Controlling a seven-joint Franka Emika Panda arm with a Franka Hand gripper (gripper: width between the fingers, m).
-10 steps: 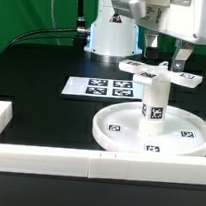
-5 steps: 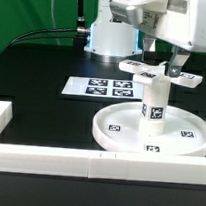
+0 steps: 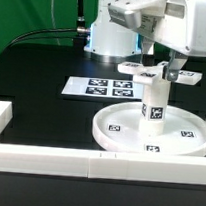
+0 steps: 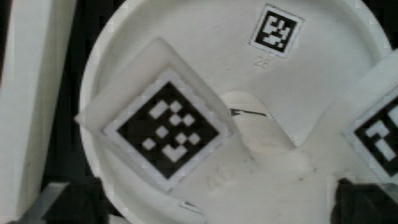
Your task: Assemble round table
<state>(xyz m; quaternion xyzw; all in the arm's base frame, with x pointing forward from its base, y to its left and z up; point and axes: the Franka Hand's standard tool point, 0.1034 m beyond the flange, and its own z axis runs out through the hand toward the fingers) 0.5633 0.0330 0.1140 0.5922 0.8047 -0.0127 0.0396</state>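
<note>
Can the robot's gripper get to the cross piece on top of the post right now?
Probably yes. The gripper is right at the cross-shaped piece atop the cylinder, and nothing blocks it.

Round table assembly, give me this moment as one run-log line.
cylinder: upright on disc hub | cross piece: atop cylinder | gripper: at cross piece, grip unclear | marker board: behind

Your exterior view is looking from the front, slightly above the counter (image 3: 30, 110), facing the arm's base across the wall bars (image 3: 46, 165), and taking in the whole workspace. Your wrist view is sitting very close, looking down onto the cross-shaped piece (image 4: 196, 110), with the round base below it filling much of the frame. Both views are sharing that cross-shaped piece (image 3: 157, 71).
</note>
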